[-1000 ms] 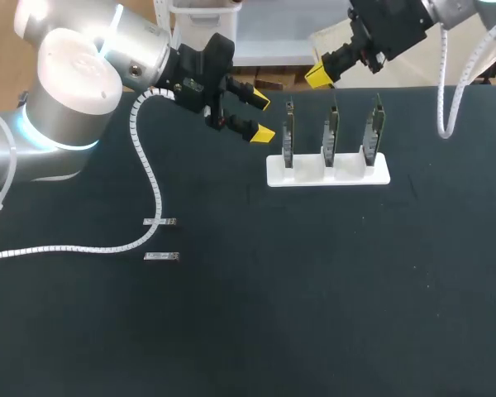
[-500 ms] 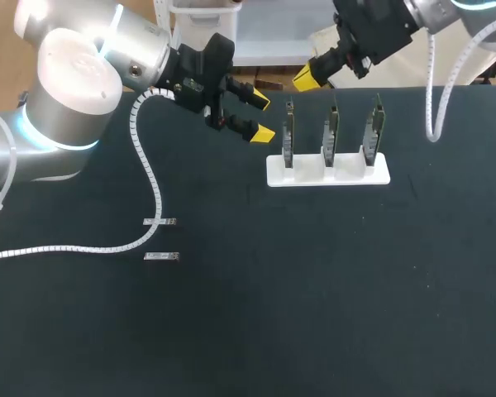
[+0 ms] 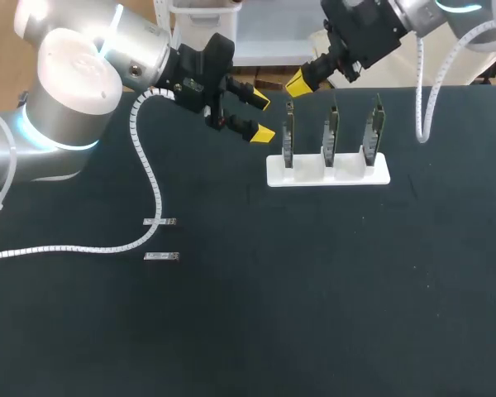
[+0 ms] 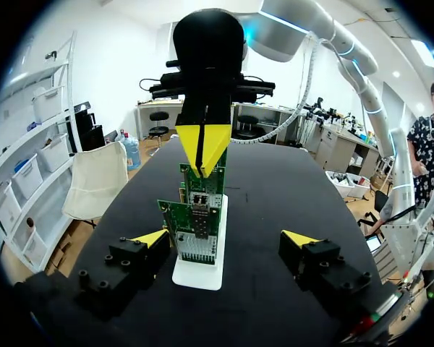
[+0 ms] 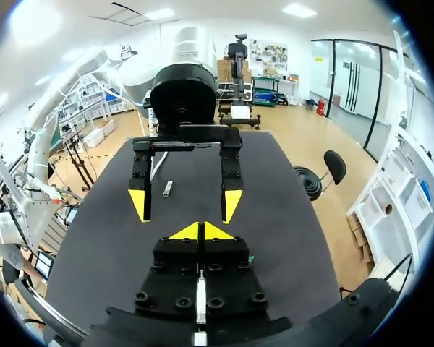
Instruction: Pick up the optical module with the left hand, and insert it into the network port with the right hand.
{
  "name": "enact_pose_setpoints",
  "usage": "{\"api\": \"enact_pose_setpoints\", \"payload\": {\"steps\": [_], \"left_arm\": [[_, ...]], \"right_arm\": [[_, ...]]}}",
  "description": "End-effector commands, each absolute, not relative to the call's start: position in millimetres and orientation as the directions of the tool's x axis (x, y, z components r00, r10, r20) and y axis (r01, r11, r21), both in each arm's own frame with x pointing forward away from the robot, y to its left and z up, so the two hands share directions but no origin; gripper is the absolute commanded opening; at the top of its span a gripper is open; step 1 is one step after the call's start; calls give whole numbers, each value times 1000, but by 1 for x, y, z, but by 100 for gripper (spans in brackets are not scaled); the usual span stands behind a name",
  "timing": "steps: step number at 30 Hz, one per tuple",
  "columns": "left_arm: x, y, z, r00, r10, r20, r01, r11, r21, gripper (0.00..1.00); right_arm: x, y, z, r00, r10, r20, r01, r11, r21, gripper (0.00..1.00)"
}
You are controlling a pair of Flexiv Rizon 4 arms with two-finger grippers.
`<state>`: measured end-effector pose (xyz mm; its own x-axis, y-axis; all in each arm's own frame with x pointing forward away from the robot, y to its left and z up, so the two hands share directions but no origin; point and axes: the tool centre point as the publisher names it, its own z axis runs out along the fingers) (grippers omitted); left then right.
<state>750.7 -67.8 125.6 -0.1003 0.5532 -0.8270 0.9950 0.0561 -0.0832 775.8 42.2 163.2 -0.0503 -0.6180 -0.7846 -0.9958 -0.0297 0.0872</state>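
Two small silver optical modules (image 3: 160, 222) (image 3: 161, 257) lie flat on the black table, left of centre. A white stand (image 3: 347, 174) at the back holds three upright green boards with network ports; the leftmost board (image 3: 288, 136) shows close ahead in the left wrist view (image 4: 195, 224). My left gripper (image 3: 262, 117) hangs open and empty just left of that board, far from the modules; its fingertips (image 4: 152, 237) are still short of the board's near edge. My right gripper (image 3: 298, 82) is shut with nothing visible in it, above the leftmost board's top (image 4: 202, 148). One module (image 5: 167, 189) shows beyond the left gripper.
The left arm's white ribbed cable (image 3: 146, 174) trails across the table and passes over the upper module. The white stand's base (image 4: 199, 271) lies ahead of and below my left fingers. The two grippers face each other closely over the leftmost board.
My right arm has moved left along the back, from above the middle board to above the leftmost one. The left arm and both modules have stayed still.
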Motion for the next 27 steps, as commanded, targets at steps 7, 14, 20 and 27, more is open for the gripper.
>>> {"api": "enact_pose_setpoints", "payload": {"steps": [7,14,20,27], "left_arm": [[752,-69,126,-103,558,-823,995,56,-86,100],[752,-69,126,-103,558,-823,995,56,-86,100],[752,-69,126,-103,558,-823,995,56,-86,100],[752,-69,126,-103,558,-823,995,56,-86,100]], "right_arm": [[784,48,153,-69,-623,-779,-993,-33,114,0],[783,49,150,-72,-631,-772,-992,-33,120,0],[783,50,149,-74,-635,-769,-992,-34,124,0],[780,48,147,-74,-642,-763,-991,-35,125,0]]}}
